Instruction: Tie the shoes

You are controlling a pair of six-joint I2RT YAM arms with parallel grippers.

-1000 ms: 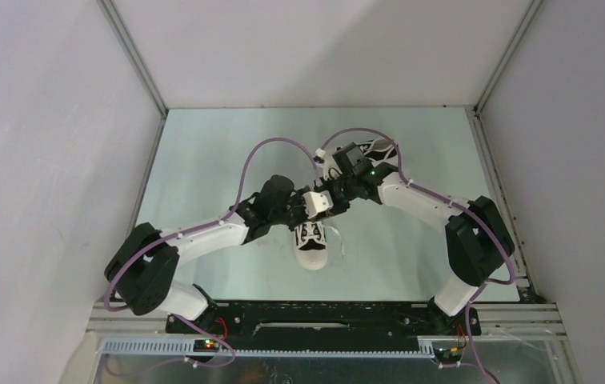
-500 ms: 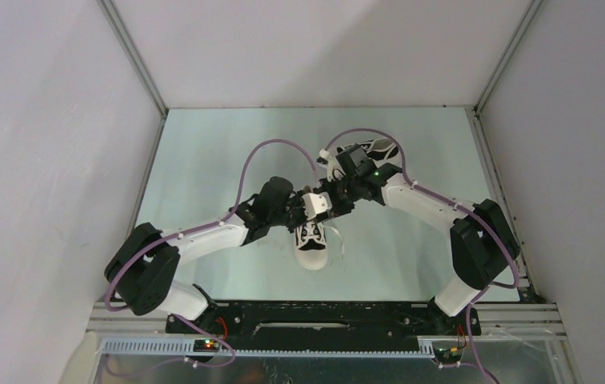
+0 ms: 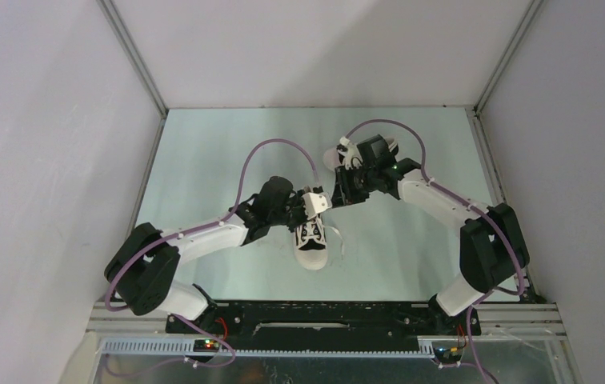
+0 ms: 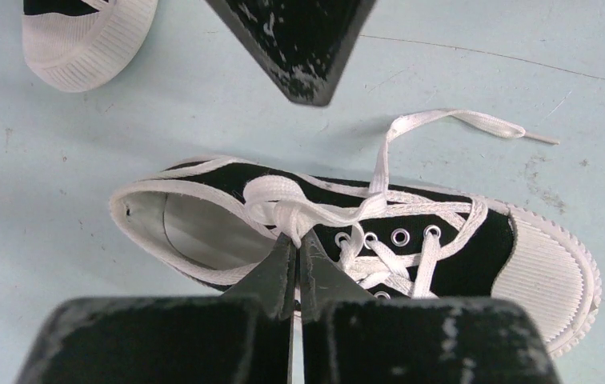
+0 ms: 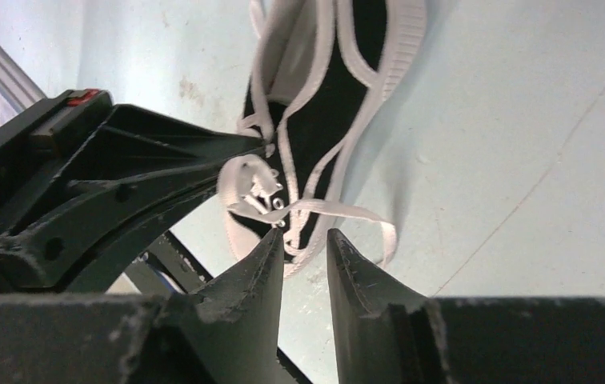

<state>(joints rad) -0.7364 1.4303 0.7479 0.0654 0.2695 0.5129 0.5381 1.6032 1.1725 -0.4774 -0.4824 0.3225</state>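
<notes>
One black canvas shoe (image 3: 312, 244) with a white toe cap lies mid-table, toe toward the arms. In the left wrist view this shoe (image 4: 459, 256) has a knotted bunch of white lace (image 4: 283, 200) at its top eyelets, and a loose lace end (image 4: 451, 120) trails onto the table. My left gripper (image 4: 297, 238) is shut on the lace just under that knot. My right gripper (image 5: 306, 238) hangs above the same shoe (image 5: 315, 120) with its jaws a little apart and nothing between them. The second shoe (image 3: 334, 158) lies farther back, mostly hidden by my right arm.
The pale green table (image 3: 203, 160) is walled by grey panels on three sides. The second shoe's toe (image 4: 83, 40) lies near the first shoe's heel. My right gripper's finger (image 4: 299, 48) hangs over the first shoe. The left gripper (image 5: 123, 184) fills the right wrist view's left side.
My right gripper has drawn back to the right and away from the left gripper. The left gripper has kept its hold at the shoe's top.
</notes>
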